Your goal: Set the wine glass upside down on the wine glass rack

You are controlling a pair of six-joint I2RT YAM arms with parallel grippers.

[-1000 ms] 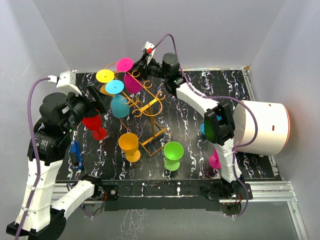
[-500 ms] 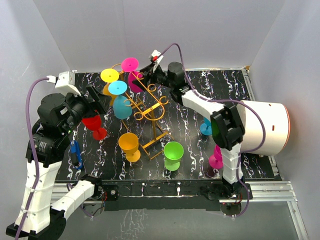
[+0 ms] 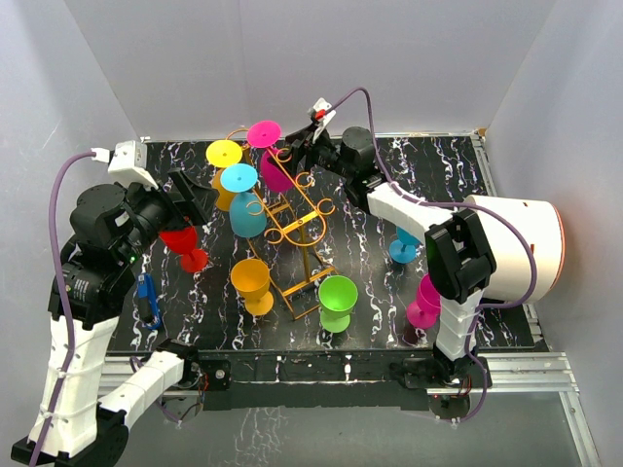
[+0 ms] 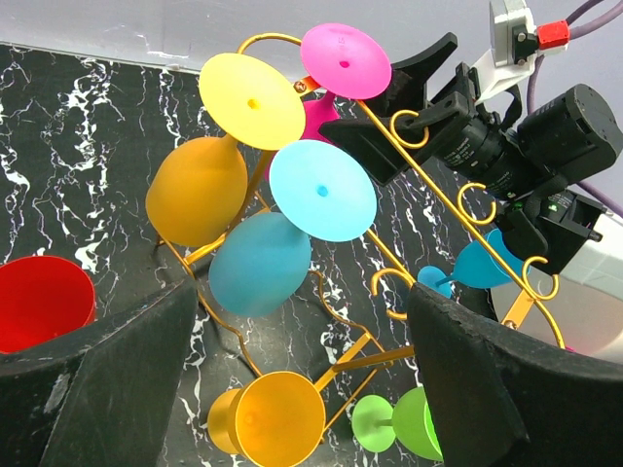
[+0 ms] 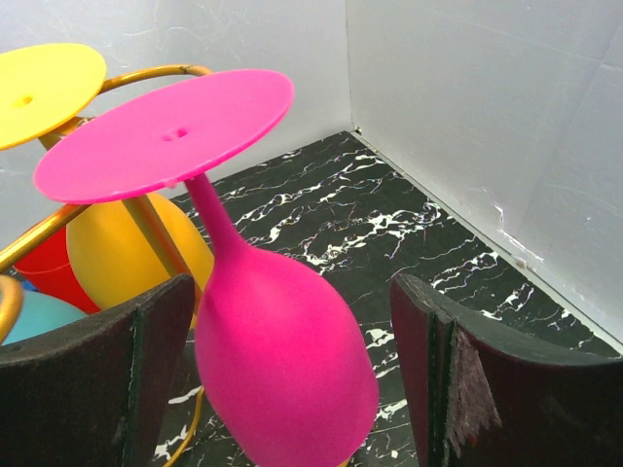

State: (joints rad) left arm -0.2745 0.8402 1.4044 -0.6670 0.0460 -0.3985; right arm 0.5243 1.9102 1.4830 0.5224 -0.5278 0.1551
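Nearest on the worktop (image 3: 448, 161) stand a green glass (image 3: 338, 300) and an orange glass (image 3: 251, 282), both upright. A red glass (image 3: 183, 243) sits just behind them on the left. Above it hovers the left end effector (image 4: 302, 292), its fingers wide apart with nothing between them.

The rack (image 3: 292, 222), thin golden wire with curled ends, stands mid-worktop. At its far end hangs the pink glass (image 5: 282, 360). It is glossy magenta and upside down, with its flat round foot on top over a wire arm. Its stem slants a little and its bowl points down. The right end effector (image 5: 292, 282) is spread open, a finger on each side of the bowl.
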